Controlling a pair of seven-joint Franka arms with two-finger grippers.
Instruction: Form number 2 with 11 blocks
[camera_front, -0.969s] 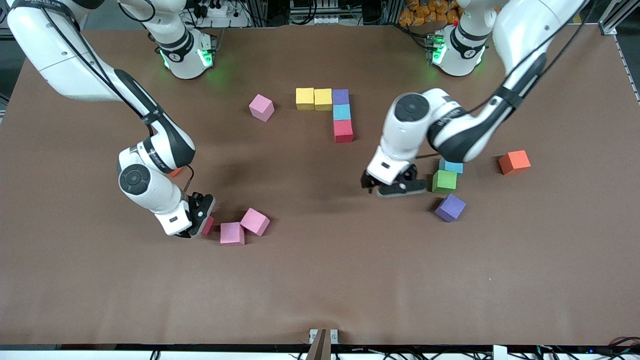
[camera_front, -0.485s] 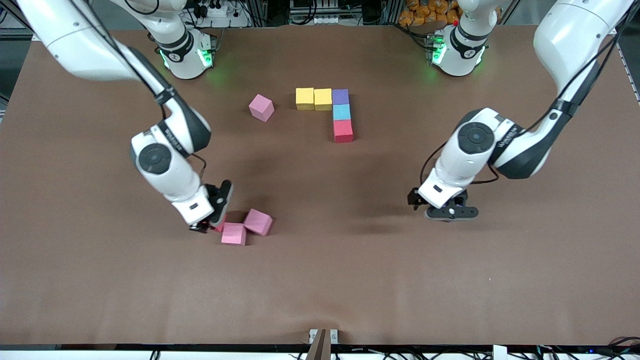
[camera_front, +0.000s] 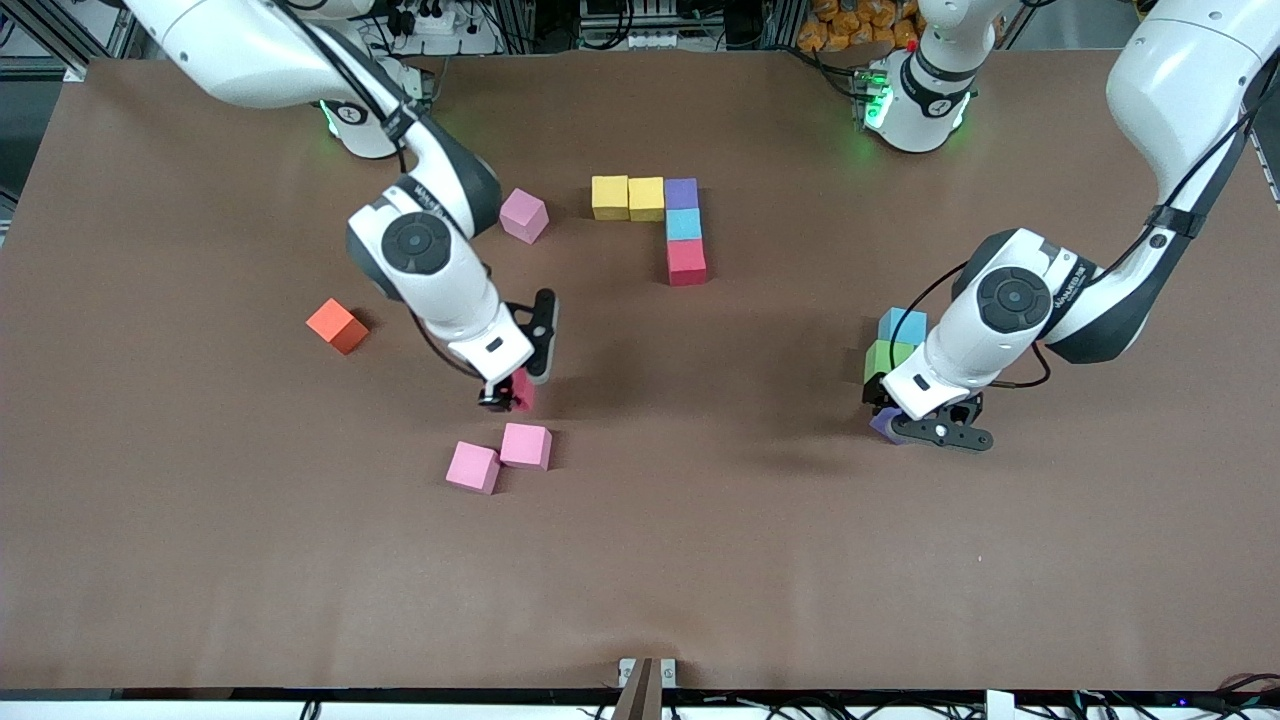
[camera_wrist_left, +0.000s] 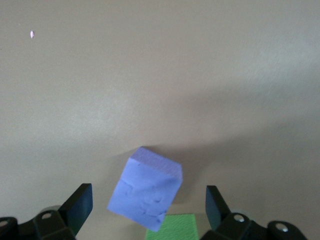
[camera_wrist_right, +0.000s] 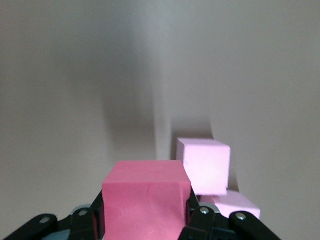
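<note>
Brown matte table top, two yellow foam cubes w/ purple, light-blue, red, three pink foam cubes, orange cube, green cube, deep-pink cube in black fingers.

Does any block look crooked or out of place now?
The purple block under the open left gripper lies turned, not square to the green block beside it. The two pink blocks below the right gripper, shut on a red block, also sit askew.
</note>
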